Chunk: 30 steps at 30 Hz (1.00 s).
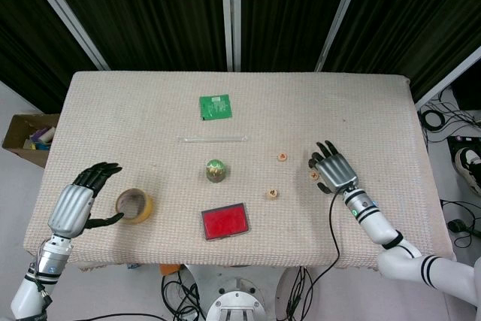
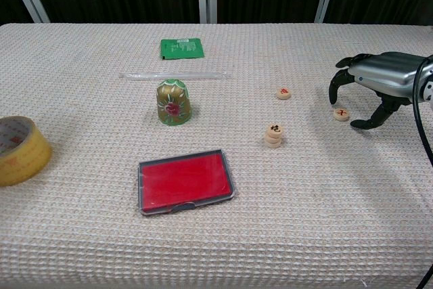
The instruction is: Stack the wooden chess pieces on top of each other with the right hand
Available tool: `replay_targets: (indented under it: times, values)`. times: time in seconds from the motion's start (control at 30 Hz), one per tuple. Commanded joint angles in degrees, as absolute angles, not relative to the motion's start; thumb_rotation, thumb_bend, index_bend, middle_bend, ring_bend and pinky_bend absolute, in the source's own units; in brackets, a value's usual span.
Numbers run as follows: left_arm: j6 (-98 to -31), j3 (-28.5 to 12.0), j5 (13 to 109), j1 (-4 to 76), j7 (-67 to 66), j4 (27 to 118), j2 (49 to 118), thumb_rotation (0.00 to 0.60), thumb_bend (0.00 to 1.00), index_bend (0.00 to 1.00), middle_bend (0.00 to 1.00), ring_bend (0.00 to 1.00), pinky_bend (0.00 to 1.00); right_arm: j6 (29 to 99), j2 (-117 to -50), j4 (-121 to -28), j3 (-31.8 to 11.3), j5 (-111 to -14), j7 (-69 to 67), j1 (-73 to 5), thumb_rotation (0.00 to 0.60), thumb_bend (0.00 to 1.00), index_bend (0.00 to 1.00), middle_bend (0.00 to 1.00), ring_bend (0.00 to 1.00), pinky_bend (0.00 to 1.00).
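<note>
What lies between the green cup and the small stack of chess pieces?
Nothing: in the chest view, only bare tablecloth lies between the green cup and the stack of chess pieces.

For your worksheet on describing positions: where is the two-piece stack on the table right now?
In the chest view the stack stands right of centre, right of the red pad and just in front of a single chess piece.
</note>
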<state>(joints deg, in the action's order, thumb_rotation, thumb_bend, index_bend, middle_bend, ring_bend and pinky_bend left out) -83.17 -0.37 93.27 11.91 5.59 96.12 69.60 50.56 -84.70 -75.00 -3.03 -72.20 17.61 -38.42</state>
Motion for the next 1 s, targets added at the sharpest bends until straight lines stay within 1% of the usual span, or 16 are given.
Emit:
replay_targets:
  times: [0.03,0.2,0.43,0.7,0.87,1.0]
  values:
    - [-83.1,-0.4,93.2,11.9,5.5,96.2,69.6,0.600,0.06,0.17,0.14,0.12,0.20,49.9,-85.6,-73.8,-3.3,-72.2,16.7,-38.7,0.600,0.25,0.38,0.26,0.00,0.05]
    - [-83.0,-0.4,93.0,11.9,5.3,96.4,69.5,0.600,0.06,0.17,0.14,0.12,0.20,49.5,-86.2,-72.5,-3.5,-72.9,15.7,-39.0,0.600,0.29,0.40,0.26,0.00,0.05]
    - [-82.9,-0.4,92.9,11.9,5.2,96.3,69.5,0.600,0.06,0.17,0.14,0.12,0.20,49.5,-86.5,-71.9,-3.6,-73.6,14.7,-39.0,0.600,0.30,0.43,0.28,0.00,0.05]
    - [-83.0,-0.3,92.8,11.8,5.3,96.3,69.4,0.600,0.06,0.17,0.14,0.12,0.20,49.9,-86.4,-71.8,-3.8,-74.1,14.5,-38.9,0.600,0.34,0.50,0.31,0.00,0.05]
    - [-83.3,-0.3,92.7,11.6,5.2,96.4,69.1,0.600,0.06,0.17,0.14,0.12,0.20,52.5,-83.2,-76.7,-4.1,-76.8,13.3,-38.6,0.600,0.34,0.50,0.31,0.00,0.05]
    - [-83.3,-0.3,92.8,11.6,5.2,96.5,69.1,0.600,0.06,0.17,0.14,0.12,0.20,52.5,-80.2,-82.9,-4.2,-79.7,13.6,-39.9,0.600,0.34,0.50,0.31,0.00,0.05]
